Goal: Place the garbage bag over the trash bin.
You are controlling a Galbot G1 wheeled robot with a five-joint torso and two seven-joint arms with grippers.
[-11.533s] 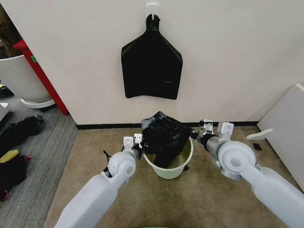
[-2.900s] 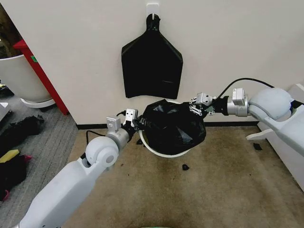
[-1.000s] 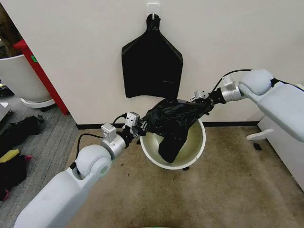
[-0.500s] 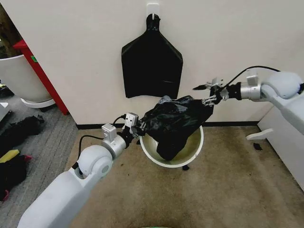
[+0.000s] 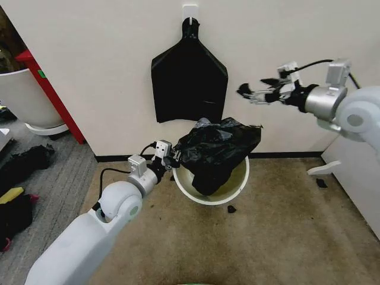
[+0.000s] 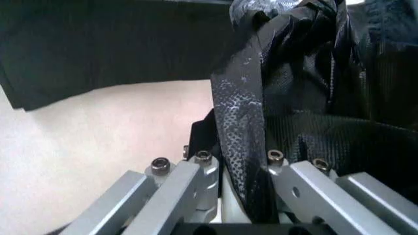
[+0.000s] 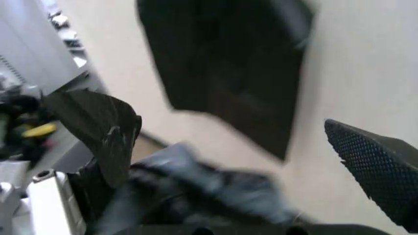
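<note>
Head view: the trash bin (image 5: 209, 191) stands on the carpeted floor (image 5: 267, 237) against the wall, and the garbage bag (image 5: 217, 148) is heaped loosely over its far and left rim, part of it sagging into the bin while the near and right rim stays bare. The left gripper (image 5: 171, 159) sits at the bin's left rim, its fingers pinching a fold of the bag, which the left wrist view shows as a strip of film caught between the two fingers (image 6: 189, 188). The right gripper (image 5: 254, 93) hangs in the air above and to the right of the bag, well apart from it, fingers spread and empty. The bag's free right edge lies below and to the left of the right gripper, the nearer arm to that uncovered side. The bunch of spare bags (image 5: 189, 83) hangs on the wall behind.
</note>
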